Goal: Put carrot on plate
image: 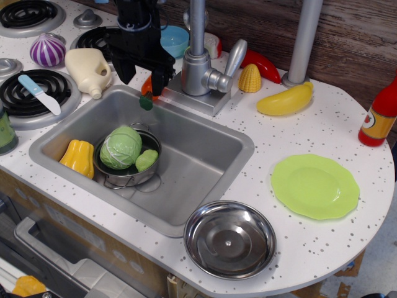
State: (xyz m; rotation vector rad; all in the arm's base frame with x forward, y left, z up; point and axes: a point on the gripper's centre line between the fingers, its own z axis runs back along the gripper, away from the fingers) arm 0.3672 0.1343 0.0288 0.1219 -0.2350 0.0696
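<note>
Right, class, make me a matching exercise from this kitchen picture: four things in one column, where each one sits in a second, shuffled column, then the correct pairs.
Things:
1. carrot
2. cabbage
3. banana
4. yellow pepper

Places:
A. on the counter beside the grey pole
B. in the metal pot in the sink
C. at the sink's back rim, under the black tool
D. on the sink floor, left of the pot

Pairs: 1-C, 2-B, 3-A, 4-D
</note>
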